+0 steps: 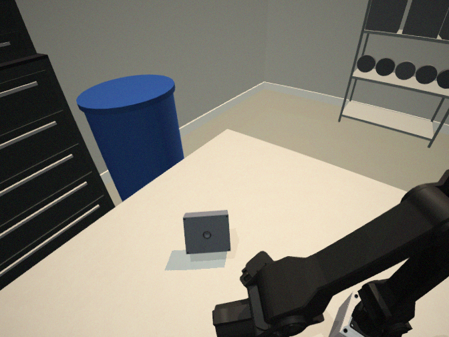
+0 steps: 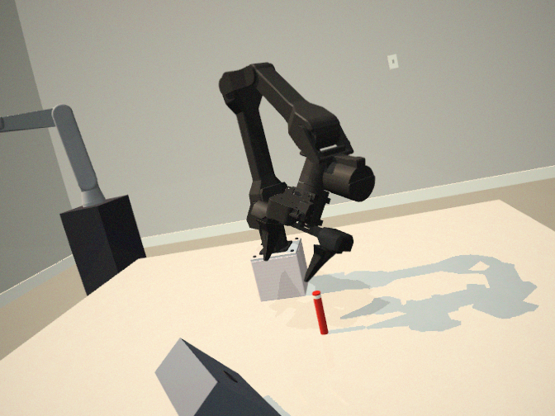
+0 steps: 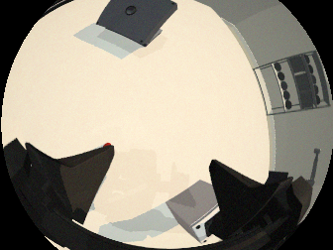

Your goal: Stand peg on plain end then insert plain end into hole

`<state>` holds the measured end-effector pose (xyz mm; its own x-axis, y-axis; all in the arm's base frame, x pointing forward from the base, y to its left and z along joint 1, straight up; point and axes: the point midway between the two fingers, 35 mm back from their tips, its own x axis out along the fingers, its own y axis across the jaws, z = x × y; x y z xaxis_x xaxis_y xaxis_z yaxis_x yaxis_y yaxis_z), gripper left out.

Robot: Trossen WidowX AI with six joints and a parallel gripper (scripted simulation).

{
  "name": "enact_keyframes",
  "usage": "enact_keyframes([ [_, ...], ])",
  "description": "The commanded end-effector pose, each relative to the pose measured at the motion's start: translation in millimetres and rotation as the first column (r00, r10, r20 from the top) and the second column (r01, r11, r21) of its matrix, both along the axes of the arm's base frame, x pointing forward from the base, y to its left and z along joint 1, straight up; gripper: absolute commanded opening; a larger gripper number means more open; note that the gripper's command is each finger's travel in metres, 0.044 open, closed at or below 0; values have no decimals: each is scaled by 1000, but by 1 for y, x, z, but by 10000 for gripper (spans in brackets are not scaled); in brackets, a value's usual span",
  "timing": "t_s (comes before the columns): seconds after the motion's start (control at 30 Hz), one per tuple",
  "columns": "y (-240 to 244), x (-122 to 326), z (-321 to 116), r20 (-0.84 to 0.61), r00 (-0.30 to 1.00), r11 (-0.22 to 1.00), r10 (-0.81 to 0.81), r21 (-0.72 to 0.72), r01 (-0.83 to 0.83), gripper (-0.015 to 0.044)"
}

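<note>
A red peg (image 2: 320,317) stands upright on the table, its white band near the top. In the wrist view only a speck of its red top (image 3: 107,145) shows at one fingertip, the rest hidden behind that finger. It is not seen in the top view. My gripper (image 2: 286,269) (image 3: 163,159) is wide open and empty, tipped downward, its fingertips above the table on the robot-base side of the peg. The peg is not between the fingers. The dark sloped panel (image 1: 196,243) (image 2: 186,380) (image 3: 149,22) has one empty round hole (image 1: 206,235) (image 2: 230,375) (image 3: 130,10) in its face.
The arm's pale base block (image 2: 280,280) (image 3: 190,200) is close behind the fingers. A blue bin (image 1: 135,138), a dark drawer cabinet (image 1: 43,145) and a shelf rack (image 1: 391,126) stand beyond the table (image 1: 232,174). A grey arm (image 2: 76,148) on a dark pedestal stands beyond another edge.
</note>
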<state>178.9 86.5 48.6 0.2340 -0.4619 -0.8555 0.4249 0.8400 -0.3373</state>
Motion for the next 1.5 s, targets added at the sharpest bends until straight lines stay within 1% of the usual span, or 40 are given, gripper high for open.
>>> enact_keyframes([
  [0.0,8,4,1,-64,998,995,12,95,-6,440],
  [0.23,21,11,0,-183,980,959,79,282,-24,440],
  [0.4,31,20,4,-217,964,904,155,425,-50,440],
  [0.47,34,22,6,-218,960,885,177,461,-59,440],
  [0.83,34,23,5,-218,960,883,176,466,-56,440],
  [1.07,34,23,-13,-218,975,881,41,468,68,440],
  [1.47,35,24,-24,-218,975,881,37,468,71,440],
])
